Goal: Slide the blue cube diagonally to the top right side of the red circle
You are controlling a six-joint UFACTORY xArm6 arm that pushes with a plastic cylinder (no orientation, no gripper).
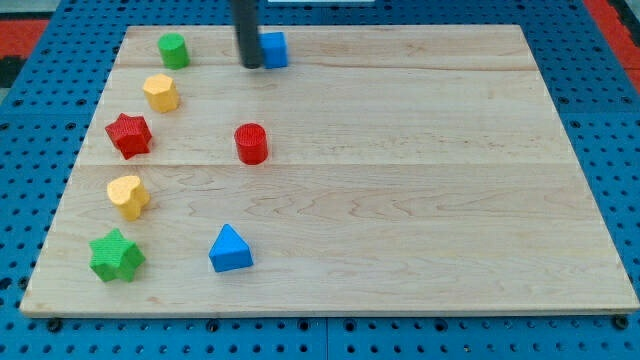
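The blue cube (273, 49) sits near the board's top edge, left of centre. My tip (251, 64) stands right against the cube's left side, partly covering it. The red circle (251, 143), a short red cylinder, stands lower down, almost straight below my tip and slightly left of the cube.
A green cylinder (173, 50), a yellow hexagon (160, 92), a red star (129, 134), a yellow heart (128, 195) and a green star (117, 256) run down the view's left side. A blue triangle (230, 249) lies near the bottom. The wooden board (420, 200) lies on a blue perforated surface.
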